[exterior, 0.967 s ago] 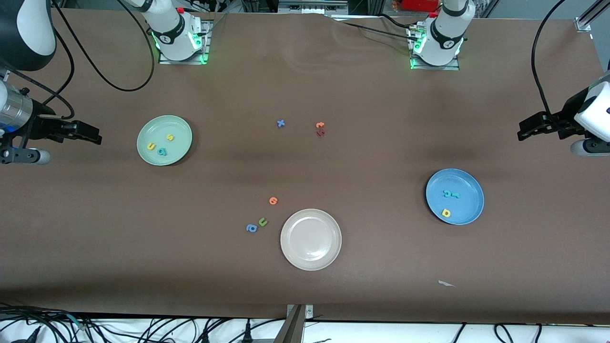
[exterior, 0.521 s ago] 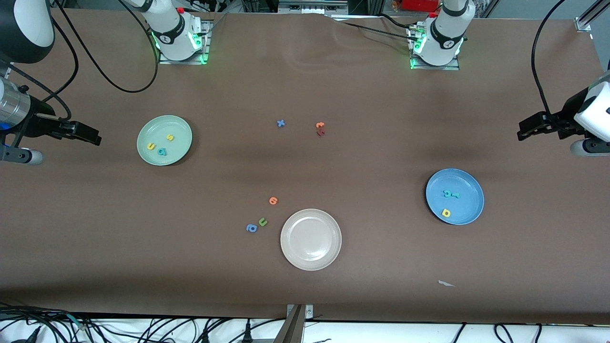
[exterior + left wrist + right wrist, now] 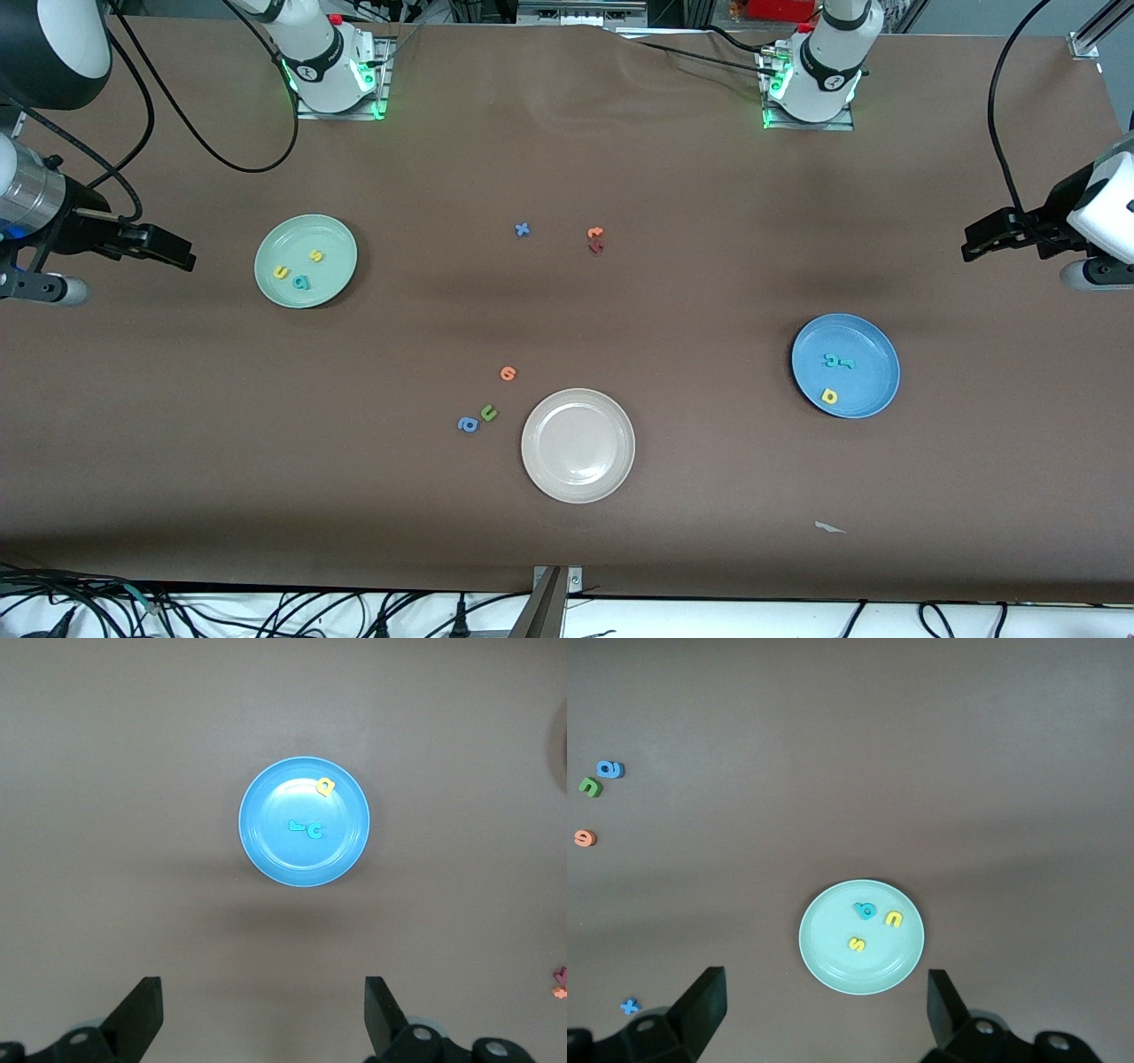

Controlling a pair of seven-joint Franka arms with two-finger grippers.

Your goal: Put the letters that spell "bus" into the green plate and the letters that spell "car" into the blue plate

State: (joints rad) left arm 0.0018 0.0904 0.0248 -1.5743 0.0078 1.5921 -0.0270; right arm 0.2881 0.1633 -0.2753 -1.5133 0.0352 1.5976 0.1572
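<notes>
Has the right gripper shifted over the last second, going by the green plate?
Yes. The right gripper, open and empty, has edged slightly toward the green plate and a little up in the front view.

Robot lab, bolted arm bases (image 3: 335,66), loose cables (image 3: 266,611)

bus letters (image 3: 299,269) in green plate (image 3: 332,232), car letters (image 3: 835,372) in blue plate (image 3: 877,337), plates well apart

Three plates (image 3: 306,297) — twelve foam letters (image 3: 523,229) — two arms (image 3: 828,62).
</notes>
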